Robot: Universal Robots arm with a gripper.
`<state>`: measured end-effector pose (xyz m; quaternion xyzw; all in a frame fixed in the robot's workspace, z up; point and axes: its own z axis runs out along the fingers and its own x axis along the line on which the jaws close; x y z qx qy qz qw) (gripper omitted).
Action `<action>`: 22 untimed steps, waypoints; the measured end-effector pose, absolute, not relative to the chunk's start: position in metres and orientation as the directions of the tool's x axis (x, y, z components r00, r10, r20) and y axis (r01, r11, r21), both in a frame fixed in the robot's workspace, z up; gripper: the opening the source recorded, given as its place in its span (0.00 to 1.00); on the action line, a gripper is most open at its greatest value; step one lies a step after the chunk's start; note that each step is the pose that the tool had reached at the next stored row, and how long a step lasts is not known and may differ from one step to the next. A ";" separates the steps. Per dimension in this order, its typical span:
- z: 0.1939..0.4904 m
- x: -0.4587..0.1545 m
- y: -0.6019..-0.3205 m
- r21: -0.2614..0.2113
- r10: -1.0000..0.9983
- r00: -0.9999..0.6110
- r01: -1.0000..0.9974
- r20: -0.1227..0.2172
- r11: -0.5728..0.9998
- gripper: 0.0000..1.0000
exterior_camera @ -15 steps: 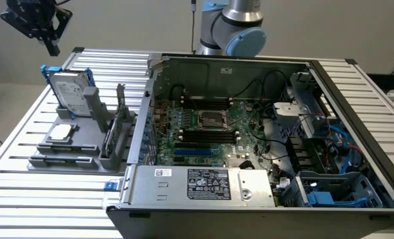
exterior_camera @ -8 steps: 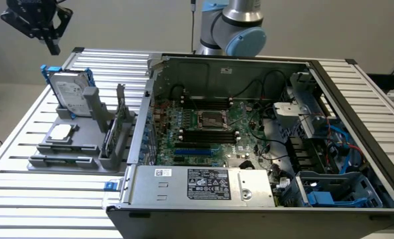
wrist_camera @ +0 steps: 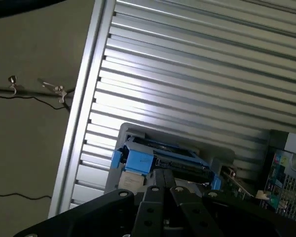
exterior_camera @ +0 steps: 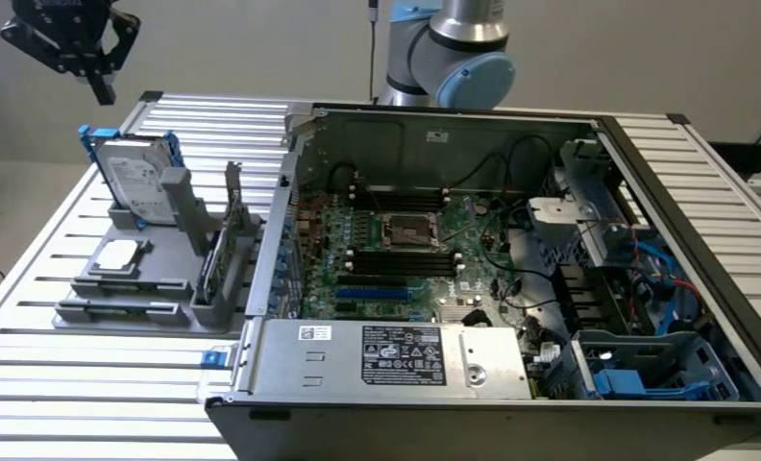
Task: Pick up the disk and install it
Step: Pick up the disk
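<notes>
Fingers (wrist_camera: pixel 160 186) pinched together, empty. Gripper (exterior_camera: pixel 101 94) hangs well above the disk (exterior_camera: pixel 137 178), which stands on edge, long axis vertical, in grey holder (exterior_camera: pixel 111 312), almost straight below.

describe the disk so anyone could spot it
Beside the open grey metal computer case, on the exterior view's left, sits a grey rack. At its far end the silver-grey rectangular hard drive stands on edge, white-labelled, the only blue-framed item there.
</notes>
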<state>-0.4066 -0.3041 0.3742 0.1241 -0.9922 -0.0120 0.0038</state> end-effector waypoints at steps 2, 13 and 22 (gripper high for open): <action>0.374 -0.406 -0.304 0.026 -0.273 -0.962 -0.273 0.005 0.962 0.11; 0.372 -0.406 -0.304 0.027 -0.433 -0.902 -0.432 0.006 0.901 0.11; 0.370 -0.407 -0.304 0.030 -0.542 -0.841 -0.541 0.008 0.840 0.11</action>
